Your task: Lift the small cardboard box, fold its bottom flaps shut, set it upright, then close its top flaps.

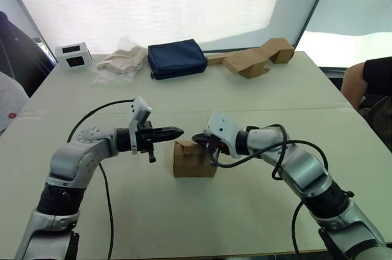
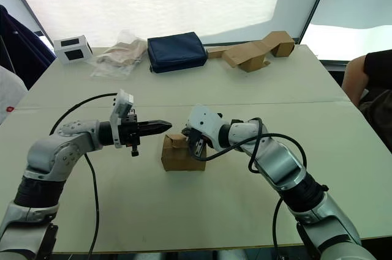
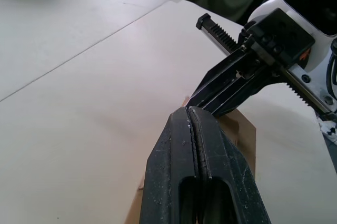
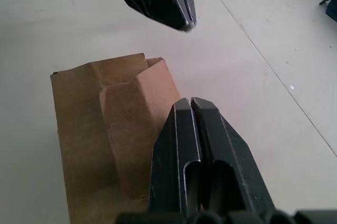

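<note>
The small cardboard box stands on the table's middle, plain brown, with a creased top flap folded partly down over its opening. My right gripper is shut with nothing in it, and its tips lie over the box's top at the right edge of that flap. From the left, my left gripper points at the box, shut and holding nothing, with its tips just above the box's upper left corner. The two grippers' tips are a short gap apart. The bottom flaps are hidden under the box.
Along the far edge lie a white box with black panels, a crumpled plastic bag, a navy pouch and bent brown cardboard pieces. A person's arm shows at the table's right side.
</note>
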### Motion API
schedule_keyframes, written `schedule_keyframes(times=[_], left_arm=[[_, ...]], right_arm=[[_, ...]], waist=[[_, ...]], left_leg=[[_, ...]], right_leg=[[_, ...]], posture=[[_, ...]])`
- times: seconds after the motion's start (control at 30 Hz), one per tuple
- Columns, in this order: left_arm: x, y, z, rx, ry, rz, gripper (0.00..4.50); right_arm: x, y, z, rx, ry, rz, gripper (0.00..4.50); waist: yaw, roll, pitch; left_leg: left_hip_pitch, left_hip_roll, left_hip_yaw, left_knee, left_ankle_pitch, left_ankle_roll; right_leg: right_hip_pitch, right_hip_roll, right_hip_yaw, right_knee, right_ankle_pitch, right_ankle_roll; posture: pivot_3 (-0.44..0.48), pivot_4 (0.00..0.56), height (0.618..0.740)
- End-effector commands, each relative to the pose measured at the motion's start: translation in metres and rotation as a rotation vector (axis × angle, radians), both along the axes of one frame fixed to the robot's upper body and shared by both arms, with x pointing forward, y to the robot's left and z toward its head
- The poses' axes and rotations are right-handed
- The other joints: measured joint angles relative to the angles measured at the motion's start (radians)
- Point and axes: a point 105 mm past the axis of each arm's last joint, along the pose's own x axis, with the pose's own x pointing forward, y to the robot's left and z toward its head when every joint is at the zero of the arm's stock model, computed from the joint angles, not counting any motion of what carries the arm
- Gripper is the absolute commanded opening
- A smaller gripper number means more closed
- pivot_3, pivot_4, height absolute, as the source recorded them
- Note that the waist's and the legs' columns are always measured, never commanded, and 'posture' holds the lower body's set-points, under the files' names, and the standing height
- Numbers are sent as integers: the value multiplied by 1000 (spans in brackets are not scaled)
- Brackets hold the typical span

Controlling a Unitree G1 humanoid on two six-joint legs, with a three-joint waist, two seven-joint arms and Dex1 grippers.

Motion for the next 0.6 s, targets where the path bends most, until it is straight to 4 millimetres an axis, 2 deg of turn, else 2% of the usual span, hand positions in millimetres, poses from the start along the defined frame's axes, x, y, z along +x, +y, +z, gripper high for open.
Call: schedule_keyframes(times=[0.03, 0.37, 0.47, 0.6], left_arm=[[1, 1, -6, 34, -29, 27, 13], [-5, -4, -19, 42, -14, 35, 13], [-4, -4, -17, 25, -17, 44, 13], [-1, -6, -12, -8, -18, 56, 13]], right_arm=[[-5, 5, 12, 28, -55, 17, 0], [-9, 3, 19, 69, -86, 16, 0], [-17, 1, 22, 93, -85, 44, 0], [-30, -2, 16, 85, -63, 94, 0]], waist=[[-1, 0, 0], [3, 0, 0], [3, 0, 0], [3, 0, 0]], left_leg=[[0, 0, 0, 0, 0, 0], [0, 0, 0, 0, 0, 0], [0, 0, 0, 0, 0, 0], [0, 0, 0, 0, 0, 0]], right_leg=[[0, 0, 0, 0, 0, 0], [0, -1, 0, 0, 0, 0], [0, -1, 0, 0, 0, 0], [0, -1, 0, 0, 0, 0]], posture=[[0, 150, 740], [0, 150, 740], [0, 150, 740], [0, 150, 740]])
